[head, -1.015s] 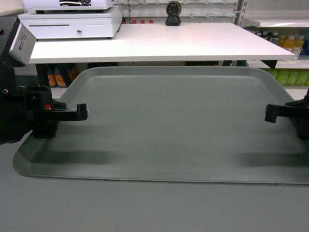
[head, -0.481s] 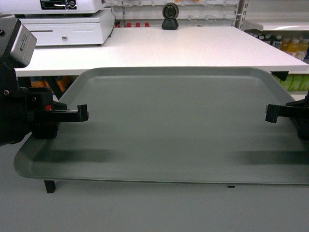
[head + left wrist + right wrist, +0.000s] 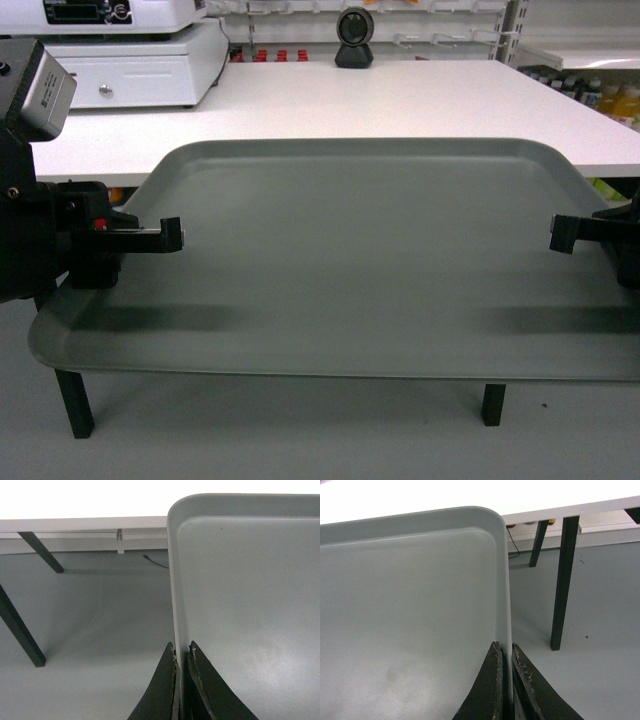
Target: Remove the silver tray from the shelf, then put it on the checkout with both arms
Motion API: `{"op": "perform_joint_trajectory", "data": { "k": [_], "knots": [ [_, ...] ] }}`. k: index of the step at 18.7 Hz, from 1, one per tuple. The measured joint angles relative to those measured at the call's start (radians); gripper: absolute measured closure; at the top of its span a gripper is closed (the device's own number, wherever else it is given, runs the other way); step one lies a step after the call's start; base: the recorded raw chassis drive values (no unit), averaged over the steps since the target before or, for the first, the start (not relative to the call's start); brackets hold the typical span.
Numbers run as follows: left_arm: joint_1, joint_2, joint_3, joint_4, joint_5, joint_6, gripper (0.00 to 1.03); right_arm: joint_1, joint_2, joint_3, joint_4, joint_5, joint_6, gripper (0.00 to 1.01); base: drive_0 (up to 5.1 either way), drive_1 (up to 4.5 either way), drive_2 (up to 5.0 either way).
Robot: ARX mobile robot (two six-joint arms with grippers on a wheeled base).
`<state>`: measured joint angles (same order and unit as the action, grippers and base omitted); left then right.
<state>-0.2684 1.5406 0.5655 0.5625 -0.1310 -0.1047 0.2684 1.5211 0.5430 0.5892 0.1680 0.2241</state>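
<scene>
Over the last second the checkout (image 3: 400, 105) has drawn closer and dropped lower in the head view: its white top now fills the space just beyond the far rim of the tray, its black legs show below the tray's near edge, and the side shelves with bottles have slid almost out of sight on the right. That reads as the base rolling up to the table while the load stays level, so the carrying leg of the task looks nearly done and the set-down is what remains. The silver tray (image 3: 360, 260) hangs in the air between the two grippers, well off the shelf, with its far edge over or just short of the table's near edge; the pictures do not settle which. Relative to the grippers it has not shifted at all across the three head pictures. The left gripper (image 3: 181, 655) is clamped on the tray's left rim, one finger outside and one inside, with the tray stretching away ahead of it and to its right. The right gripper (image 3: 504, 652) is likewise pinched on the right rim, the tray spreading ahead and to its left, a table leg (image 3: 563, 580) off to its right. The cash register (image 3: 120, 55) and the small black camera (image 3: 353, 38) sit on the far part of the table, well beyond both grippers.
</scene>
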Motion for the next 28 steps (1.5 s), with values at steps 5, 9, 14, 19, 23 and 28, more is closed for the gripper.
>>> {"op": "perform_joint_trajectory", "data": {
  "k": [5,9,14,19,23,28],
  "knots": [
    [-0.001,0.000,0.000,0.000,-0.001,0.000,0.99,0.000,0.000,0.000,-0.003,0.001,0.000,0.99,0.0,4.26,-4.2],
    [-0.001,0.000,0.000,0.001,-0.001,0.000,0.99,0.000,0.000,0.000,-0.001,0.001,0.000,0.99,0.0,4.23,-4.3],
    [-0.001,0.000,0.000,0.002,-0.001,0.000,0.99,0.000,0.000,0.000,-0.002,0.001,0.000,0.99,0.0,4.27,-4.2],
    [-0.001,0.000,0.000,0.000,-0.001,0.000,0.99,0.000,0.000,0.000,-0.004,0.001,0.000,0.99,0.0,4.25,-4.3],
    [-0.001,0.000,0.000,0.002,-0.001,0.000,0.99,0.000,0.000,0.000,-0.002,0.001,0.000,0.99,-0.1,4.15,-4.4],
    [-0.001,0.000,0.000,0.003,-0.001,0.000,0.99,0.000,0.000,0.000,-0.003,0.001,0.000,0.99,-0.1,4.13,-4.3]
  ]
}}
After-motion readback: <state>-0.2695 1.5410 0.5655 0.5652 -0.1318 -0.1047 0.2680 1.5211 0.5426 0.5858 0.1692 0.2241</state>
